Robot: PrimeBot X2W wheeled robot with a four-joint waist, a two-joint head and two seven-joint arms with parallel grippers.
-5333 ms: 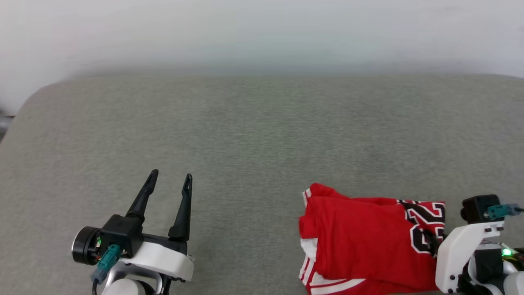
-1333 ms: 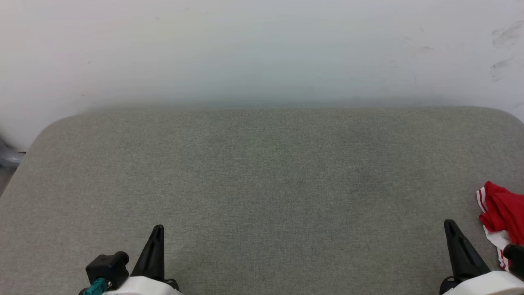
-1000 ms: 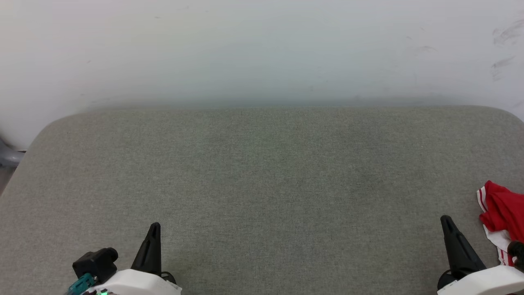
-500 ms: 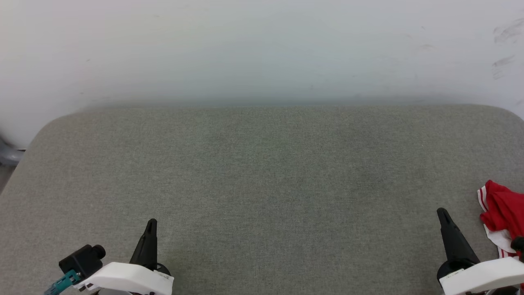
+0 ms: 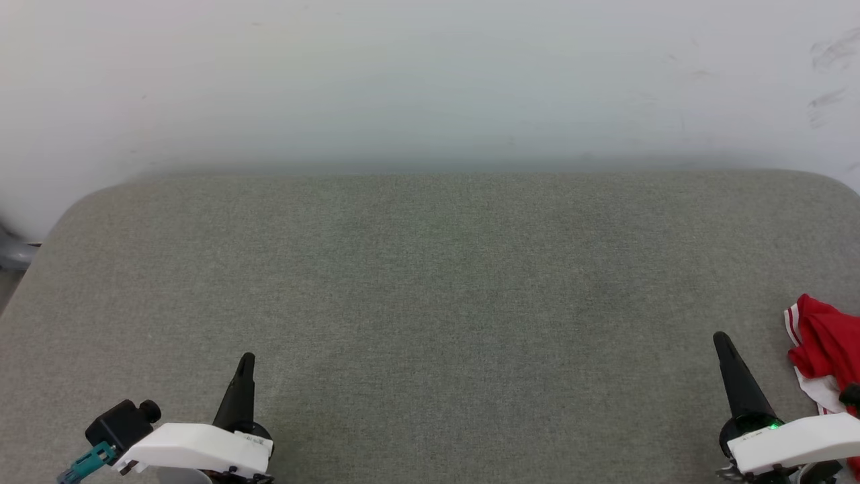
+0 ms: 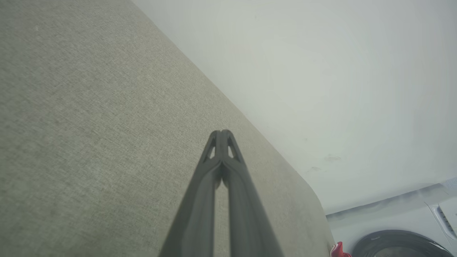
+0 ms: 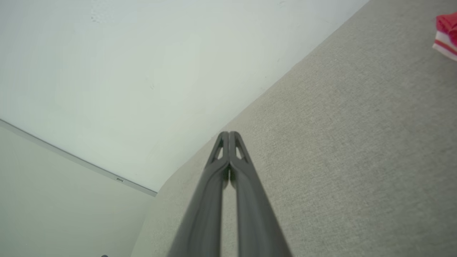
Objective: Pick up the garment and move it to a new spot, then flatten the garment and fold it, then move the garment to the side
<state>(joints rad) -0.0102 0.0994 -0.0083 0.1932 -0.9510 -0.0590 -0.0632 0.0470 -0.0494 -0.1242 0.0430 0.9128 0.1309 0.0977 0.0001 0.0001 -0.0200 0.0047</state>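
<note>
**Closed grippers and garment on the bench**

The left gripper (image 5: 246,361) hangs over the front left of the bench (image 5: 430,282), its fingers pressed together and holding nothing. The right gripper (image 5: 721,340), likewise closed and empty, hangs over the front right. The bunched garment (image 5: 823,343) lies at the right edge, just beside it.

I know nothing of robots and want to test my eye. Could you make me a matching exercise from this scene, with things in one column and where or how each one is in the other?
Things
1. red T-shirt
2. left gripper
3. right gripper
4. grey padded surface

Place or state
A. shut, lower right of the head view
B. spreads across the middle, with rounded far corners
C. lies at the far right edge, in no gripper
D. shut, lower left of the head view

Pairs: 1-C, 2-D, 3-A, 4-B
</note>
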